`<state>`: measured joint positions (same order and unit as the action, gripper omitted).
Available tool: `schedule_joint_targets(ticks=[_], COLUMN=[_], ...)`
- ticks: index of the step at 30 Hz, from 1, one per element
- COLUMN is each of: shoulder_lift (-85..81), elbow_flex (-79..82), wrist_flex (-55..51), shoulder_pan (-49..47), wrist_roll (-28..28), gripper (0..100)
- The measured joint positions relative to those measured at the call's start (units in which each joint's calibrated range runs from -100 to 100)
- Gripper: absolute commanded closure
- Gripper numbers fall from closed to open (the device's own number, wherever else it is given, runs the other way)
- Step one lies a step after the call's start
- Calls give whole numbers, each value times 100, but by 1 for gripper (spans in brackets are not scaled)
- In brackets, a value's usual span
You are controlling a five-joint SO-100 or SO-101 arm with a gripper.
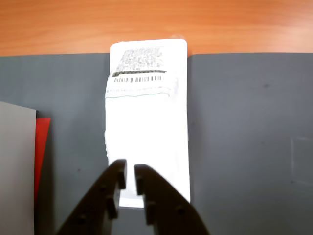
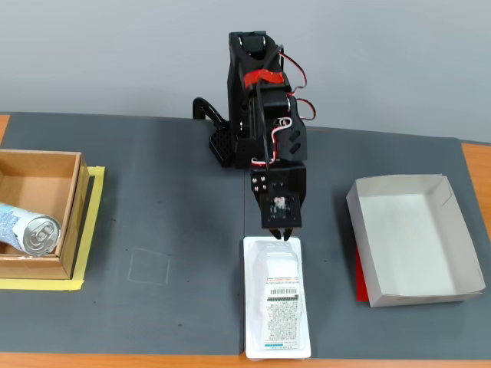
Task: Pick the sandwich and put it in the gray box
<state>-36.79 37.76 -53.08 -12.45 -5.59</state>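
The sandwich [image 1: 146,127] is a flat white wrapped package with a label and barcode. It lies lengthwise on the dark mat, and in the fixed view [image 2: 278,307] its far end reaches the mat's front edge. My gripper [image 1: 130,171] is at the package's end nearest the arm, its jaws closed to a narrow gap on that end; in the fixed view [image 2: 282,234] it points slantwise down there. The gray box [image 2: 410,238] stands empty to the right of the package, and its wall shows at the left edge of the wrist view [image 1: 14,166].
A brown cardboard box [image 2: 42,180] with a silver can [image 2: 27,228] in it stands at the left on yellow tape [image 2: 93,230]. A red sheet [image 2: 358,277] lies under the gray box. The wooden table [image 1: 146,24] shows beyond the mat [image 2: 169,192].
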Motion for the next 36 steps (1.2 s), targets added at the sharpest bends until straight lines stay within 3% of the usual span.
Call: schedule_joint_targets(ticks=[19,29,36], shoulder_lift=[850,850,850], elbow_flex=[-431,-431,-431], wrist_flex=[0,-286,-286], shoulder_pan=[-44,-324,-317], wrist_roll=[0,-10,0], gripper=[97,63,59])
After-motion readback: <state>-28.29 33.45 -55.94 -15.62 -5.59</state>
